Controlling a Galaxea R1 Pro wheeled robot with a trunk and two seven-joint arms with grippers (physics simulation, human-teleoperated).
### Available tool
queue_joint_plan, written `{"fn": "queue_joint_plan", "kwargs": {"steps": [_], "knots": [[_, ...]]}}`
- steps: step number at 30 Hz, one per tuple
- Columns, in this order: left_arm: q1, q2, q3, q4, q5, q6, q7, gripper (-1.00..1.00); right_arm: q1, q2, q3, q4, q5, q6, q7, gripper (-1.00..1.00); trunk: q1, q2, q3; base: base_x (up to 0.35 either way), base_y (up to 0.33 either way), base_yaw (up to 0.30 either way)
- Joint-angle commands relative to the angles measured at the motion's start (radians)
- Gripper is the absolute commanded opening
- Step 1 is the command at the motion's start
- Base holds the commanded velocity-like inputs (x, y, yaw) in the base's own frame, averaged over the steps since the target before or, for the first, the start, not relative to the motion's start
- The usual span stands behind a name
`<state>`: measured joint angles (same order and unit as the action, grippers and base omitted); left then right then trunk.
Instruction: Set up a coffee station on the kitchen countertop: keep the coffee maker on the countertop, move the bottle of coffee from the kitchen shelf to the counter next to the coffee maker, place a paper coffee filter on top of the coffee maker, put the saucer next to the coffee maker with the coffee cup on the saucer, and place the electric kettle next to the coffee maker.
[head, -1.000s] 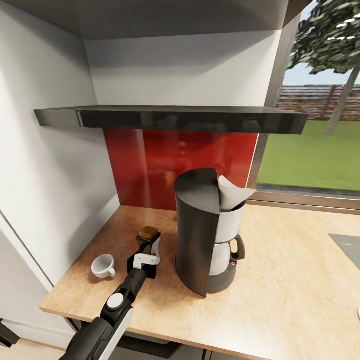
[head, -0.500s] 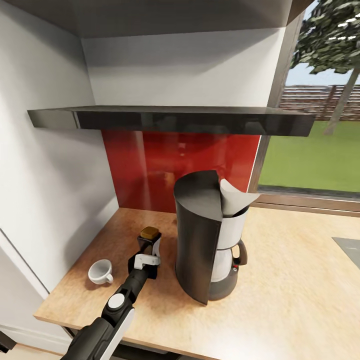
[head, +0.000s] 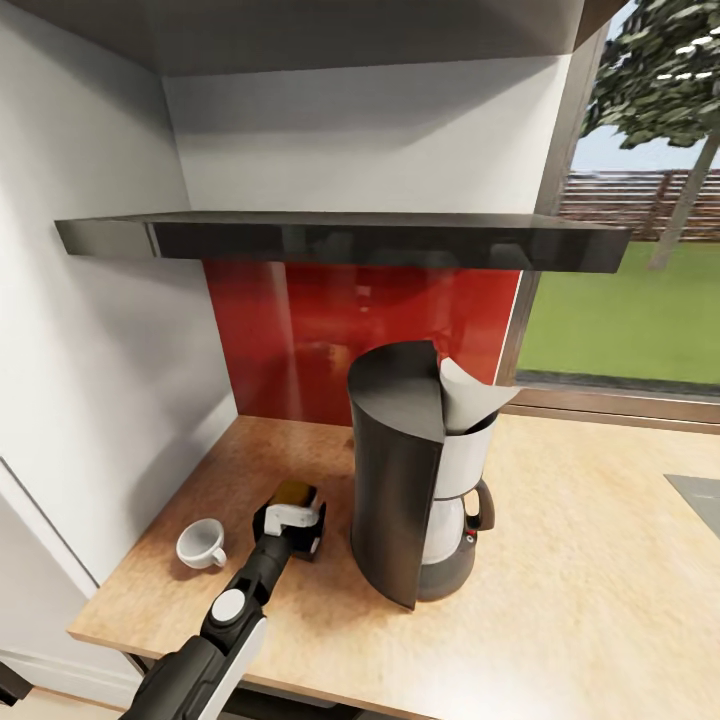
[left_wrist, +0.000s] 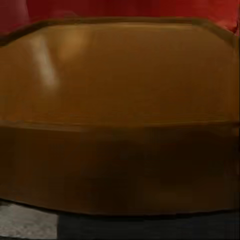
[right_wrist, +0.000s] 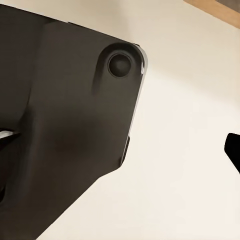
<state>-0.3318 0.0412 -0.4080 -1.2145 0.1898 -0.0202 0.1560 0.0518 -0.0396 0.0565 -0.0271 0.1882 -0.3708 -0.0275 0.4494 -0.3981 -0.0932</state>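
Note:
The bottle of coffee is low over the kitchen countertop, just left of the coffee maker. My left gripper is shut on it, so little more than its golden-tan cap shows. Close up in the left wrist view, the bottle of coffee shows its tan cap above the dark brown jar. A white paper coffee filter sits in the coffee maker's basket. The coffee cup stands upright on the worktop, left of my arm. The kitchen shelf overhead is bare.
A white wall closes off the countertop's left end, with the red backsplash behind. A steel sink corner shows at the far right. The right wrist view has a dark robot part over pale floor.
My left gripper has come down with the bottle of coffee, which now sits lower beside the coffee maker. Between the first two frames the camera shifted slightly.

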Motion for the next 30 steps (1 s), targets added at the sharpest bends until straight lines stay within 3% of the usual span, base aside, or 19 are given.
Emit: {"fn": "queue_joint_plan", "kwargs": {"steps": [1,15,30], "knots": [[-0.001,0.001,-0.005,0.0,0.01,-0.005,0.008,1.0,0.0,0.0,0.005,-0.002,0.003,-0.001,-0.003,1.0,0.001,-0.002,-0.002,0.0,0.0,0.0],[-0.001,-0.005,-0.008,0.0,0.008,-0.007,0.008,1.0,0.0,0.0,0.006,-0.001,0.002,-0.001,-0.003,1.0,0.001,-0.002,-0.002,-0.013,0.0,0.0],[0.003,-0.001,-0.005,0.0,0.01,-0.01,0.008,1.0,0.0,-0.002,0.005,-0.002,0.002,-0.002,-0.003,1.0,0.001,-0.002,-0.002,-0.32,0.0,0.0]]}}
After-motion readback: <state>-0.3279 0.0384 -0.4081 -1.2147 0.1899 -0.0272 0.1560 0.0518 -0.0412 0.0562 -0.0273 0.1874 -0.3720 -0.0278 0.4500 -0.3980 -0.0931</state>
